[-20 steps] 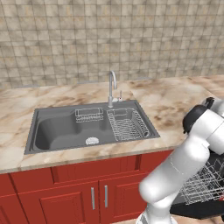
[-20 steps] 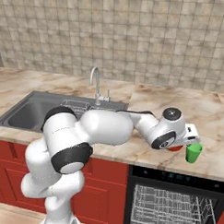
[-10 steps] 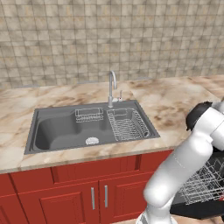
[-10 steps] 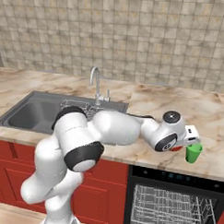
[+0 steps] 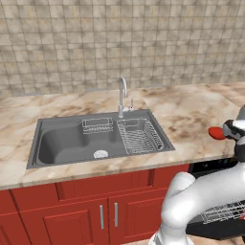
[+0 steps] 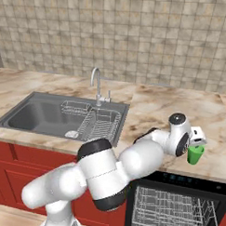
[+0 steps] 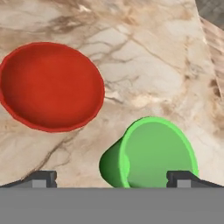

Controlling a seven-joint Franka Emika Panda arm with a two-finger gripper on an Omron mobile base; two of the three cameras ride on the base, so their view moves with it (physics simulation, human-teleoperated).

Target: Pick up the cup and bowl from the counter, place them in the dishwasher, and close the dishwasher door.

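Observation:
The green cup [image 7: 153, 153] stands on the marble counter [image 7: 144, 65], low between my two dark fingertips [image 7: 41, 177], which are spread wide, the right one over its mouth. The red bowl [image 7: 50, 85] lies just beyond it to the left, apart from the cup. My gripper [image 7: 112, 177] is open and hangs right over the cup [image 6: 195, 154] near the counter's front edge; the hand [image 6: 197, 136] sits directly above it. From the left base, the bowl [image 5: 216, 132] peeks out beside the hand [image 5: 235, 130], and the cup is hidden behind it. The dishwasher [image 6: 175, 210] below is open, its white racks showing.
The grey sink [image 5: 95, 139] with a wire rack [image 5: 139, 136] and the faucet [image 5: 123, 95] lie to the left. Red cabinets [image 5: 95, 215] run under the counter. My own white arm [image 6: 112, 166] bulks in front of the dishwasher's left side. The tiled wall [image 6: 137, 37] stands behind.
The arm's elbow and upper links have swung rightwards and lower while the hand stayed over the cup. Cup and bowl have not moved.

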